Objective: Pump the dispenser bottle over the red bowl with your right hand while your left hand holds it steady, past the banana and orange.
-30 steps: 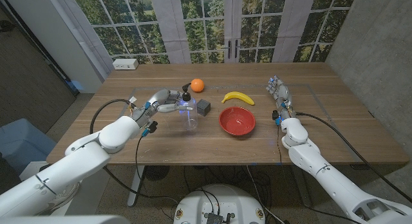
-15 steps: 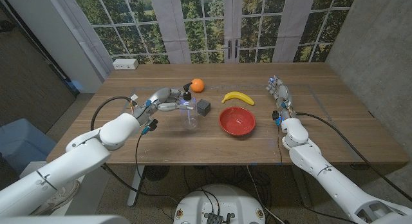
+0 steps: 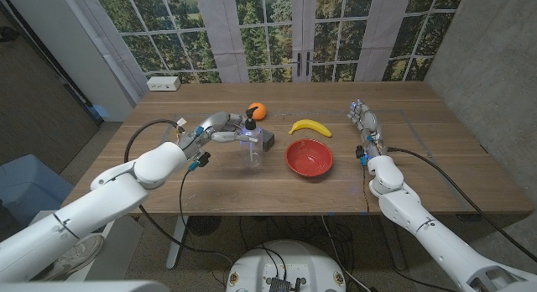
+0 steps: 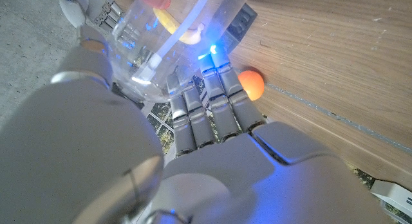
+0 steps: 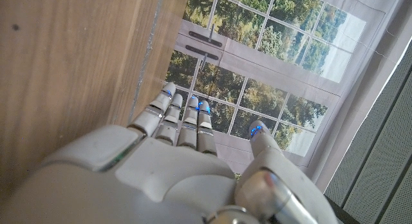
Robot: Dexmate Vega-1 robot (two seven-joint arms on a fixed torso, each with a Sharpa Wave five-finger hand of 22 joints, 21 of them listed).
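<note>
The clear dispenser bottle [image 3: 250, 148] with a black pump top stands left of the red bowl [image 3: 309, 158]. My left hand [image 3: 220, 129] grips the bottle from its left side. In the left wrist view my fingers [image 4: 215, 102] wrap the clear bottle [image 4: 170, 31], with the orange [image 4: 251, 84] beyond them. The orange [image 3: 258, 110] sits just behind the pump, partly hidden by it. The banana [image 3: 310, 127] lies behind the bowl. My right hand [image 3: 366, 127] is at the table's right side, well apart from the bowl, fingers straight and holding nothing; the right wrist view shows them extended [image 5: 183, 121].
A small grey cube [image 3: 267, 140] sits between the bottle and the bowl, close to the bottle. A white box [image 3: 164, 84] lies at the far left corner of the wooden table [image 3: 419, 170]. Windows stand behind the table.
My left hand has shifted the bottle slightly right, toward the cube and bowl, so the pump now overlaps the orange. The right arm has not moved.
</note>
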